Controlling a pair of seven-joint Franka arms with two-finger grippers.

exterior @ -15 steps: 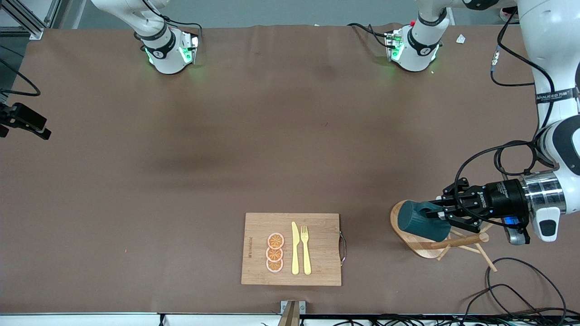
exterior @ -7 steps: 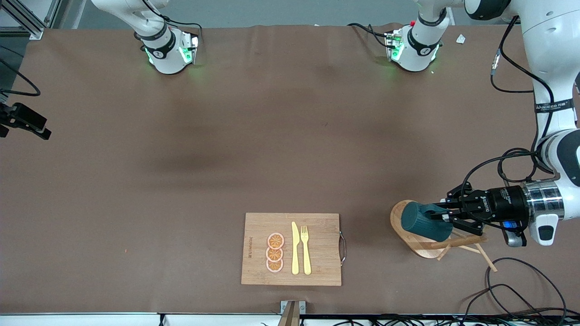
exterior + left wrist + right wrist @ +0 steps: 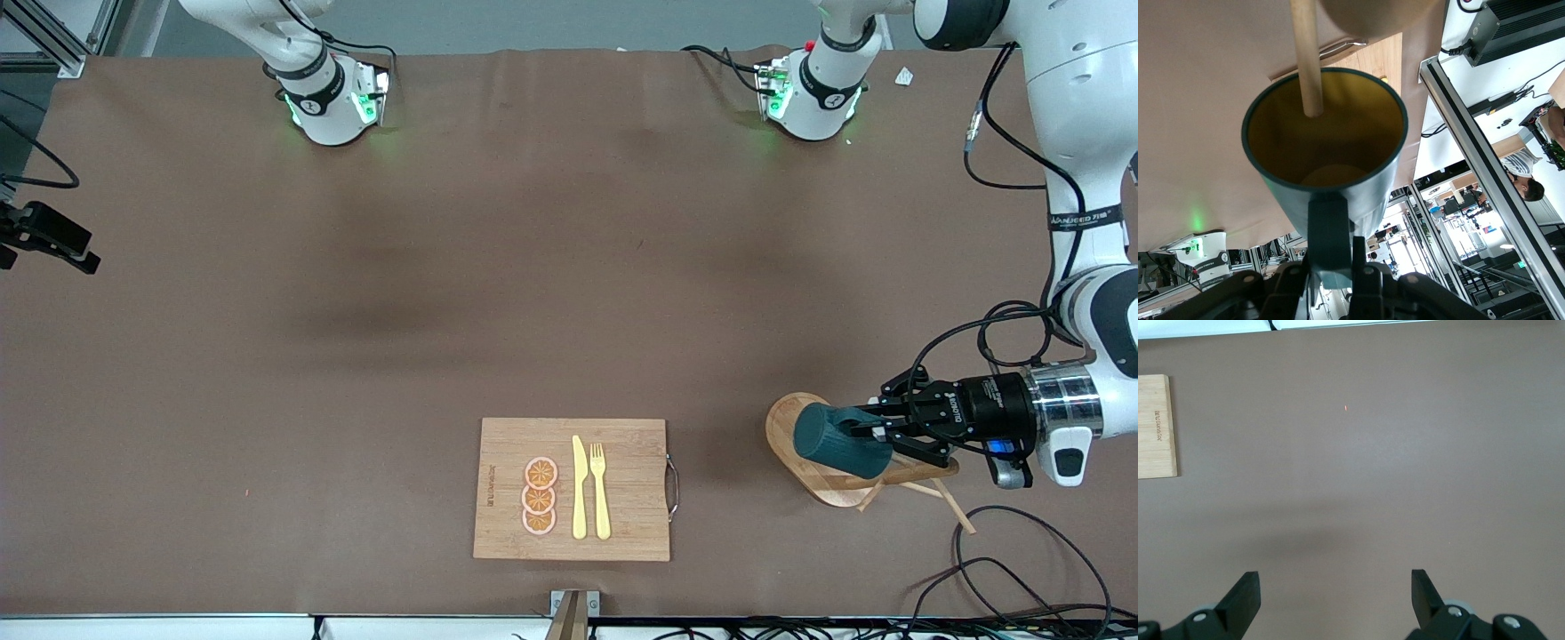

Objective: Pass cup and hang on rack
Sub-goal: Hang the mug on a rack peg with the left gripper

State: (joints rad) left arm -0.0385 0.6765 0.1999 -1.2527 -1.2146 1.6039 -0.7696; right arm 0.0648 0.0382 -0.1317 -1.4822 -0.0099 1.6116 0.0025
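Left fingers (image 3: 1331,267) clamp cup (image 3: 840,440) handle (over rack (image 3: 813,480)); right fingers (image 3: 1248,600) spread wide.

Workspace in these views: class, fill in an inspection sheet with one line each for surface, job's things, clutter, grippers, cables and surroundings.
Surface: brown table cover, creased.
Job's things: cup on its side, held by its handle over the rack; a rack peg reaches into the cup's mouth.
Clutter: cutting board carrying three orange slices, knife and fork.
Grippers: left gripper shut on the cup's handle; right gripper open, over bare cover, waiting.
Cables: black loops on the table beside the rack.
Surroundings: metal framing, person.
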